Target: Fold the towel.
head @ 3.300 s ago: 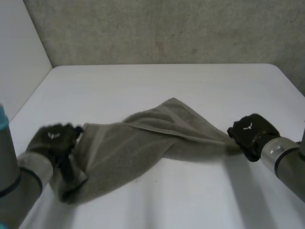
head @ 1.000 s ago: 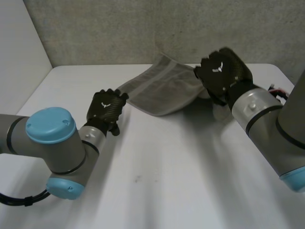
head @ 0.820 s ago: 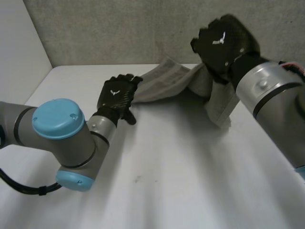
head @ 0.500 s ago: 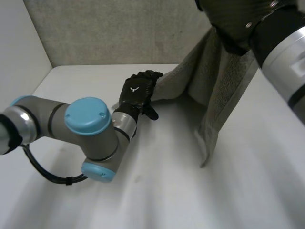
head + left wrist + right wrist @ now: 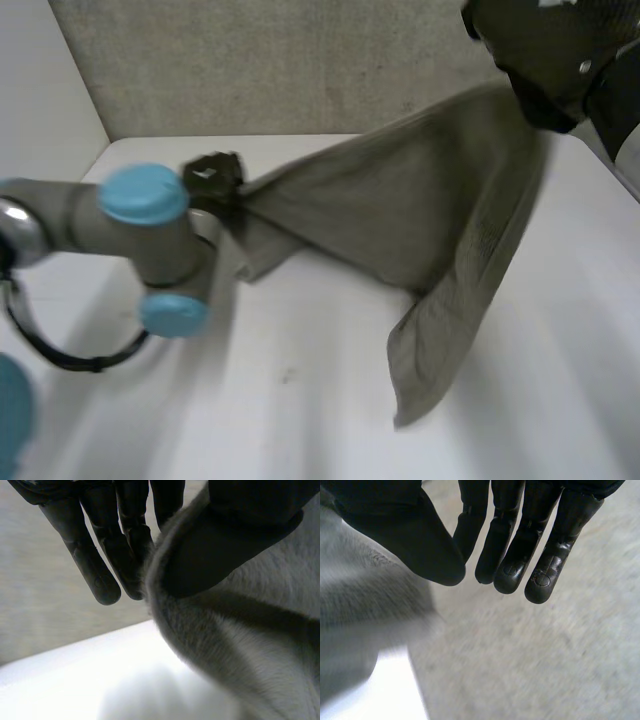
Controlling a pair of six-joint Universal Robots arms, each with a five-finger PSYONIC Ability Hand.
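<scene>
Towel (image 5: 400,210) — pinched in left hand (image 5: 240,535)

White table (image 5: 300,420); grey speckled wall (image 5: 300,60) behind; plain white panel (image 5: 40,90) at left.

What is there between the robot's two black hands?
The grey towel spans that gap, seen in the head view, from the left hand up to the right hand.

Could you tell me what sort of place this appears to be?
Probably a robotics lab or test cell: a plain white table, a grey wall behind it, and the robot's left hand and right hand holding up a towel.
</scene>
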